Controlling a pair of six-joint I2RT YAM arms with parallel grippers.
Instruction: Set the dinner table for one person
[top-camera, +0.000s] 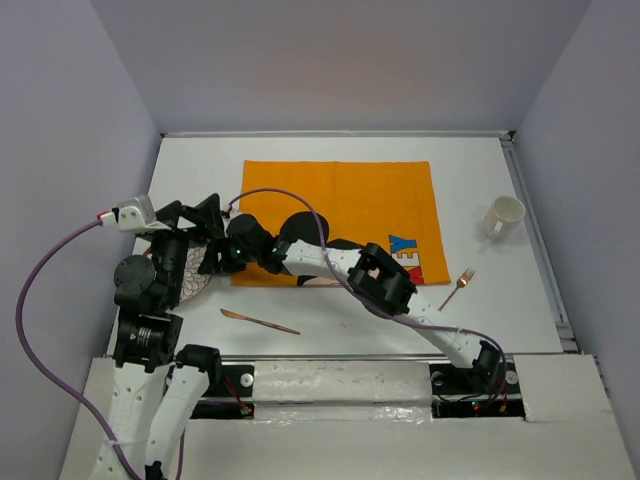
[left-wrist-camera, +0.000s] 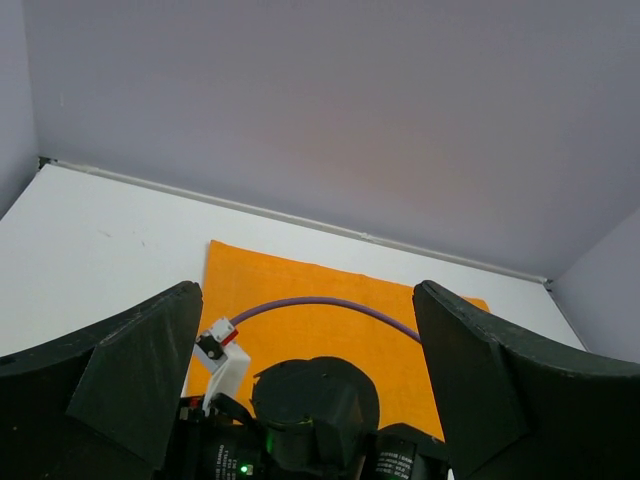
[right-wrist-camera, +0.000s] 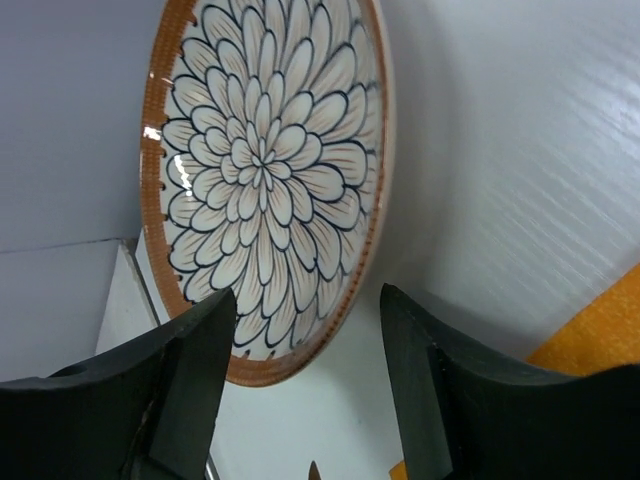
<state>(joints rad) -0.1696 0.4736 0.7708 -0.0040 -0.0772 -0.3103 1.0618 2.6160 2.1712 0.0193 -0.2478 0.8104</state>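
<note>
Because the dinner table (top-camera: 330, 315) is a broad, rigid white slab spanning the whole workspace under both arms, it is nothing to take hold of; I judge it a stiff, smooth and rather slick surface on which hard things could skate when nudged, so the holding belongs on what gets laid upon it. Nearest the arm bases a slim copper-toned knife (top-camera: 259, 321) lies flat on bare tabletop, thin and low and probably awkward to pinch. Just beyond it, at the left, a flower-patterned plate (right-wrist-camera: 265, 180) with an orange-brown rim rests flat on the white surface beside the mat rather than on it (ceramic by its look, so likely heavy, glossy and chip-prone, best taken at the rim). The right gripper (right-wrist-camera: 308, 300), reached across from the other side, hangs at the plate's near rim with its fingers spread and clasping nothing. The left gripper (left-wrist-camera: 308, 290) sits close above, fingers wide apart and empty, looking over the right wrist and its purple cable (left-wrist-camera: 320, 300); the two arms crowd each other here, the chief obstruction. Farther on lies the orange Mickey Mouse mat (top-camera: 340, 200), soft cloth that could ruck, then a fork (top-camera: 457, 289) off its right corner and a white mug (top-camera: 503, 216) well apart at the far right.
</note>
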